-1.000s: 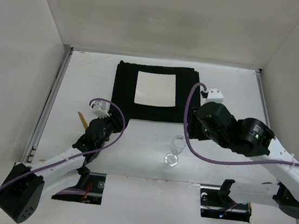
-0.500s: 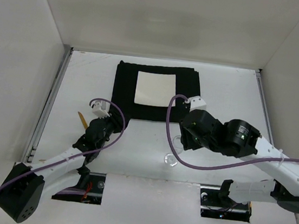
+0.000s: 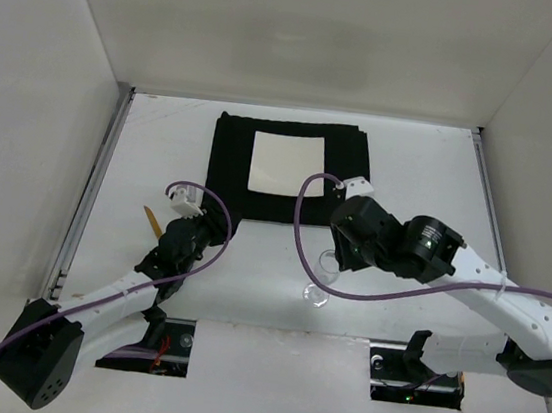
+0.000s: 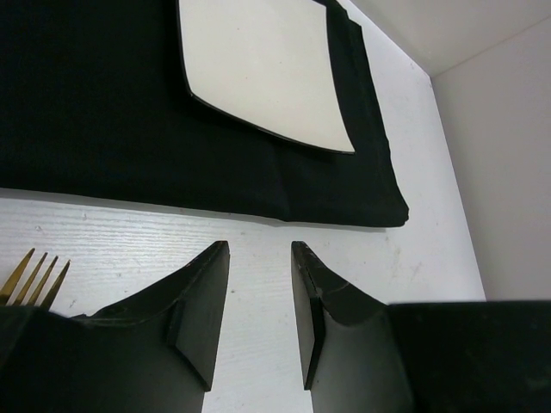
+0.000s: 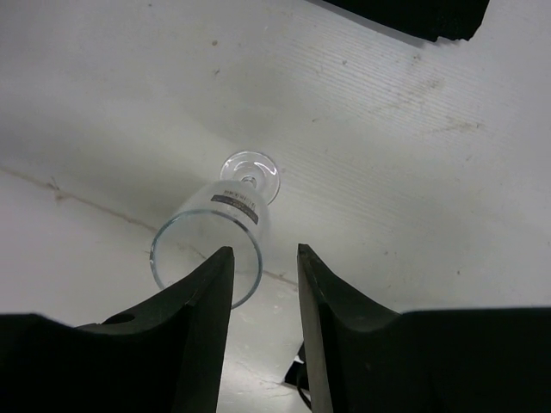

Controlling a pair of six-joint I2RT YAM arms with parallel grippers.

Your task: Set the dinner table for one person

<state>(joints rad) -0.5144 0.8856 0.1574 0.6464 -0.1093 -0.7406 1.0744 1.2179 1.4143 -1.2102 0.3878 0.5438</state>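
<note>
The white dinner table [image 3: 431, 175] carries a black mat [image 3: 231, 166] with a square white plate [image 3: 286, 163] on it. A clear stemmed glass [image 3: 317, 290] stands upright in front of the mat's right corner. My right gripper [image 3: 338, 257] hovers just above it, open and empty. In the right wrist view the glass [image 5: 225, 215] sits under the left finger, its rim partly in the gap of the gripper [image 5: 263, 255]. My left gripper [image 3: 200, 221] is open and empty, low over the table before the mat [image 4: 129, 129]. A gold fork [image 3: 151, 219] lies to its left.
Upright white walls close off the back and both sides. Metal rails [image 3: 91, 194] run along the table's side edges. In the left wrist view the fork tines [image 4: 30, 275] show beside the open gripper [image 4: 258, 247], and the plate [image 4: 258, 69] lies ahead.
My right arm has swung left and in over the glass, its gripper now overlapping the glass's right edge in the top view. The left arm, fork and glass have not moved.
</note>
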